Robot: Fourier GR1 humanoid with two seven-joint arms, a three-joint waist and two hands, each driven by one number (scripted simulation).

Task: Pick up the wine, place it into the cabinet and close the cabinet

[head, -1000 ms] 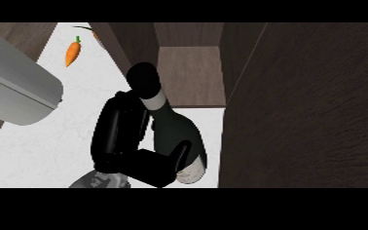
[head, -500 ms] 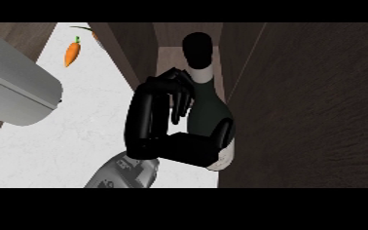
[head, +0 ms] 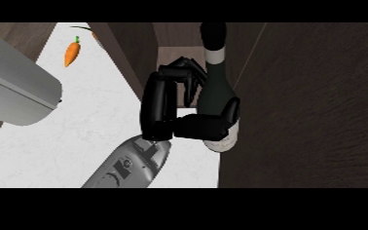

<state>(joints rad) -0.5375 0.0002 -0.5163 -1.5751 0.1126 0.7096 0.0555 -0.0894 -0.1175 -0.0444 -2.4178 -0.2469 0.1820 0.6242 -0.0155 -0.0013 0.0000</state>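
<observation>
We have the dark green glass wine bottle with a pale band at its neck clasped in our left hand, the black fingers curled round its shoulder and the thumb wrapped under its lower body, so the bottle sits a little right of the frame's centre with its black-capped neck pointing up into the mouth of the dark brown wooden cabinet. To do this step well, we judge we should keep the bottle's long axis in line with the opening, carry it deep enough that its pale base clears the front edge, and set it down before uncurling the fingers; the tall dark panel at the right, which looks like the cabinet's open door, lies just beside the bottle, so we should not brush it. The white, faintly marbled desk fills the left, with an orange carrot in the upper left. A grey curved body crosses the left edge; we cannot tell its hand.
</observation>
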